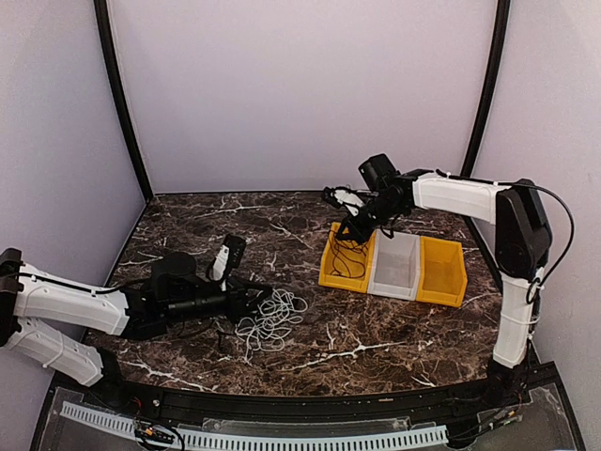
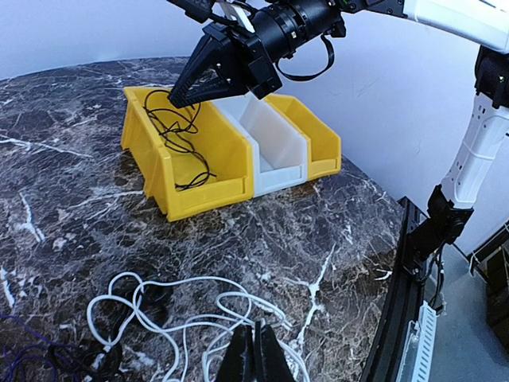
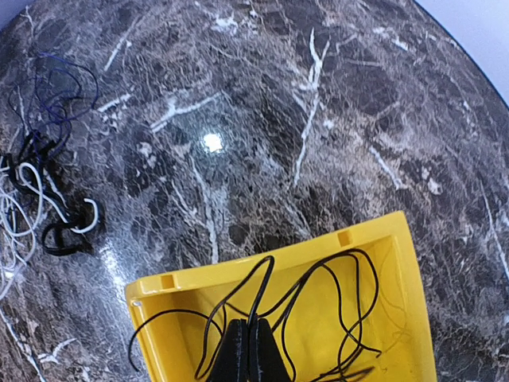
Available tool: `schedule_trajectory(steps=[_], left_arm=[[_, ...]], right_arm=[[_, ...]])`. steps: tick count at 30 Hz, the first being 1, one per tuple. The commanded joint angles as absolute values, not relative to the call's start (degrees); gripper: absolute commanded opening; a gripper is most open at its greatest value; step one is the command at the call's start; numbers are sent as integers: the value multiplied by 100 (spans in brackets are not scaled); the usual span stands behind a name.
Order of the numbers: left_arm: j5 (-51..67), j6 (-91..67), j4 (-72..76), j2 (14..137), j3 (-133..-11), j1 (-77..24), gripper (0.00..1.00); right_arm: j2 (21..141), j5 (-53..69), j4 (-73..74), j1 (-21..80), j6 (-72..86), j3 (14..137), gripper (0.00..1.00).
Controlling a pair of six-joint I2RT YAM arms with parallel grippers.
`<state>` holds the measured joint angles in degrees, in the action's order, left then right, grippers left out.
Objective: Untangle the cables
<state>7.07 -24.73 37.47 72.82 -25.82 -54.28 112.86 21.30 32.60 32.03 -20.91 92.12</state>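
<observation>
At the bench's (image 1: 376,348) near edge, one strand is being picked from the tangled cables (image 3: 49,231).
The left hand (image 2: 254,344) is shut, apparently pinching the white cable (image 1: 277,310); a slow, separating lift is called for. Farther off, the black cable (image 3: 260,274) is held by the shut right hand (image 3: 246,338) over the yellow bin (image 3: 390,302).
</observation>
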Motion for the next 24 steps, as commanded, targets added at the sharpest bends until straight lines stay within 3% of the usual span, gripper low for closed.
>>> schedule_trajectory(steps=[1,6,9,12,16,20,24], left_arm=[[385,-2232,2585,6960,-2478,-5458,0],[203,-2292,2291,7106,-2445,-5450,0],[-230,-2325,2144,7153,-2458,-5428,8],[-261,-2299,1769,7143,-2669,-5376,36],[-275,-2204,1229,6931,-2953,-5271,56],[-271,-2227,936,6406,-2990,-4921,64],[-379,-2474,876,5887,-2796,-4410,65]], right_arm=[[11341,1702,3124,3234,-2137,9040,0],[11113,1735,3318,3251,-2179,9101,24],[10756,2069,3380,3275,-2296,9027,35],[10460,2178,3517,3412,-2444,9024,44],[10246,2167,3817,3687,-2682,9170,48],[10198,2143,3792,4049,-2737,9217,46],[10490,2018,3771,4453,-2844,9320,31]])
